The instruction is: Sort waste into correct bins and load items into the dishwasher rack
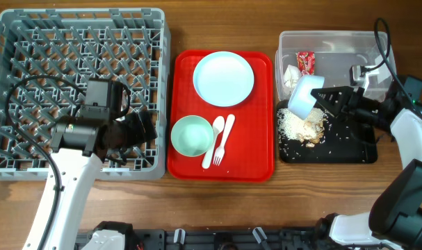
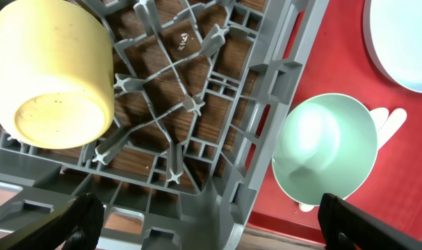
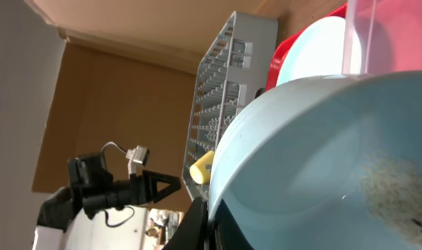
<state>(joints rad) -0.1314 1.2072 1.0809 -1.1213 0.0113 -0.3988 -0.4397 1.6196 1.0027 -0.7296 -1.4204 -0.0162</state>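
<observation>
While tipping the blue bowl [image 1: 304,95] over the black tray [image 1: 363,156], grips it by the rim with the right gripper [image 1: 329,97], fingers closed on that rim. Scrap-dumping step, seemingly near its end: scraps [image 1: 301,125] heaped on the tray below, only a thin smear left inside the bowl in the right wrist view. Wrapper [image 1: 306,62] and paper [image 1: 292,75] already in the tub [image 1: 336,38]. Left gripper [image 1: 131,132] over the rack [image 1: 78,14], fingers wide, holding nothing. Cup [image 2: 54,73] among the pegs. Next, probably: shake off the last crumbs, level the bowl, carry it over the red tray [image 1: 252,156], clear of plate [image 1: 223,78], green bowl [image 1: 192,135], fork [image 1: 224,139] and spoon [image 1: 212,142], and seat it between pegs.
</observation>
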